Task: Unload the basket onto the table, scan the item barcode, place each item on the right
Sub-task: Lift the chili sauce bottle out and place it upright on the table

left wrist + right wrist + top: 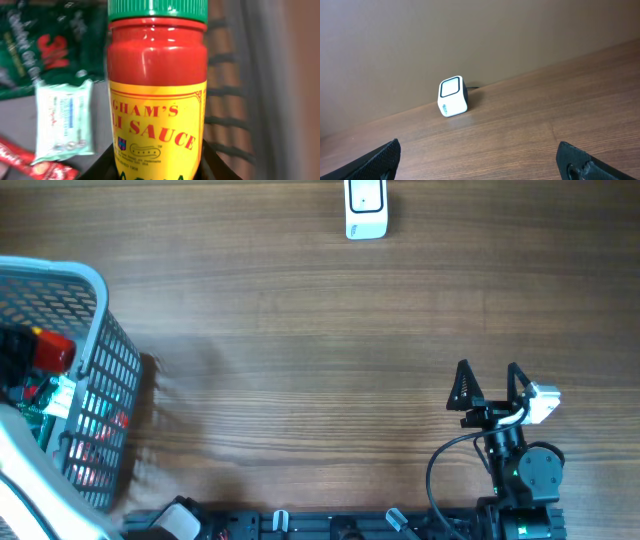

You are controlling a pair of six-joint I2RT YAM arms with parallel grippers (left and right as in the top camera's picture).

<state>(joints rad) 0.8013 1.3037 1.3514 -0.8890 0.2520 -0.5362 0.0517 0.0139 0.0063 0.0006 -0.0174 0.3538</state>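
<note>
Left jaws grip the chilli sauce bottle [156,100] inside the basket [105,370] at frame left, right jaws stand open; advise lifting straight clear, then turning its barcode toward the scanner [366,208] at top centre.

Your path over the worktop [300,350] lies bare from basket wall [110,370] to scanner [366,210], basket interior crowded with packets [62,122]

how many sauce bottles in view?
1: the chili sauce bottle, in the left gripper within the basket, far left in the overhead view. Others may be hidden under the packets there.
</note>
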